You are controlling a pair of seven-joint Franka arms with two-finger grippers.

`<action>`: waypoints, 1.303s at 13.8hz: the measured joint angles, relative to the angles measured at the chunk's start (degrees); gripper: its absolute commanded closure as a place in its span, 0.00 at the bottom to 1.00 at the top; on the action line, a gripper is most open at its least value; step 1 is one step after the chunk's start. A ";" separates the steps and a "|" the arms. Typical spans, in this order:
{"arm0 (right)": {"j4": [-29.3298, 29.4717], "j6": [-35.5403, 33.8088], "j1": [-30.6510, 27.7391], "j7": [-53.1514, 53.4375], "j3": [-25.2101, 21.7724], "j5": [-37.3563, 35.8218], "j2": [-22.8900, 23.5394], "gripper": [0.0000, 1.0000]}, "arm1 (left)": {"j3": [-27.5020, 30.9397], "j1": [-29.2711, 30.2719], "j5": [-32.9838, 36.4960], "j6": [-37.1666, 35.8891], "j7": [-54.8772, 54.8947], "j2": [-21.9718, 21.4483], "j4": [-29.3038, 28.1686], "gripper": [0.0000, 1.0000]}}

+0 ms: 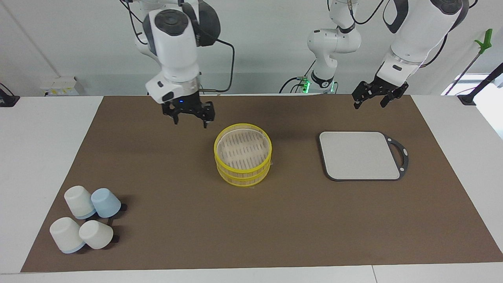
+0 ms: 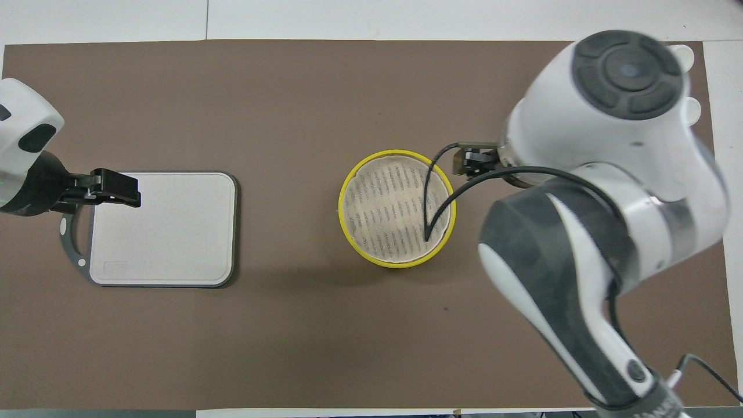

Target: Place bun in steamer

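Standing mid-mat, the steamer (image 1: 243,159) shows a bare slatted base, and no bun can be made out inside it or anywhere on the mat.

The steamer is a round, yellow-rimmed bamboo basket, two tiers stacked, sitting on the brown mat (image 1: 177,236) about midway along the table. The right gripper (image 1: 189,115) hangs in the air over bare mat toward the right arm's end, clear of the steamer's rim, fingers spread wide and holding nothing. The grey board (image 1: 359,155) lies beside the steamer toward the left arm's end. The left gripper (image 1: 373,99) waits over the mat near that board, fingers apart and empty. Four cups (image 1: 84,218), three white and one pale blue, lie clustered at the right arm's end, farther from the robots than the steamer.
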 measured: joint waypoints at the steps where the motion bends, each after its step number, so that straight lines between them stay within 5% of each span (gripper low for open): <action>1: -0.08 -1.70 -3.80 -4.19 -0.03 0.09 -1.07 0.00 | 0.00 0.00 0.00 0.00 0.00 0.00 0.00 0.00; 5: -0.16 -6.67 -11.34 -16.71 -0.21 1.36 -3.97 0.00 | 0.00 0.00 0.00 0.02 0.00 0.00 0.00 0.00; 18: -2.64 -6.40 -7.52 -17.19 -6.68 1.91 -8.23 0.00 | -0.01 0.00 0.00 0.03 0.00 0.00 0.00 0.00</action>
